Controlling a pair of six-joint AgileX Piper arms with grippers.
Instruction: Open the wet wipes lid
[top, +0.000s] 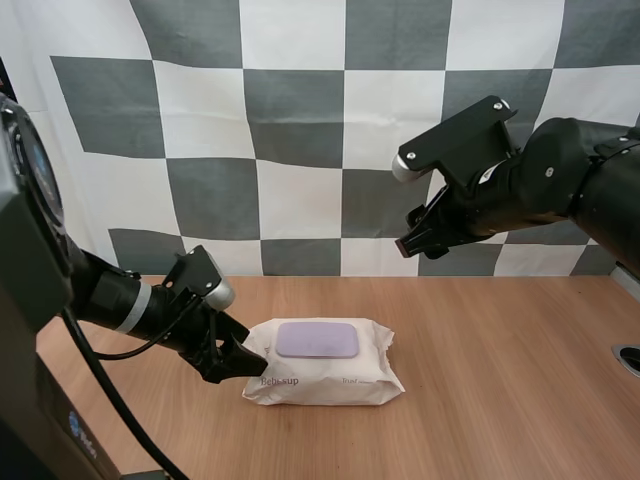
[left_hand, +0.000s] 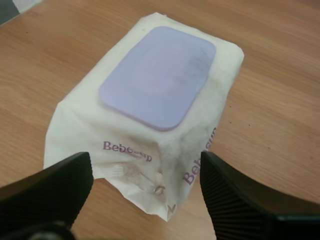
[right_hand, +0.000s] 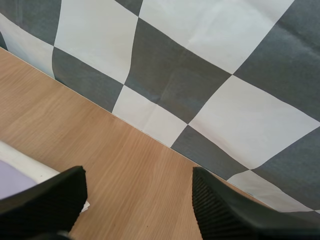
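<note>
Soft, light pack (top: 325, 368), its stiff lid (top: 317, 340) probably best caught by an edge; left gripper (top: 238, 358) open, empty, at its left end; right gripper (top: 405, 245) open, empty, aloft.

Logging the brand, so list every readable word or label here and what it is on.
"Bebesup": purple, on the side of the wipes pack.
"Bebe": on the pack's neighbouring side, the rest lost in a crease.
Small purple print beside the brand: too small to read.
Lid: no text.
</note>
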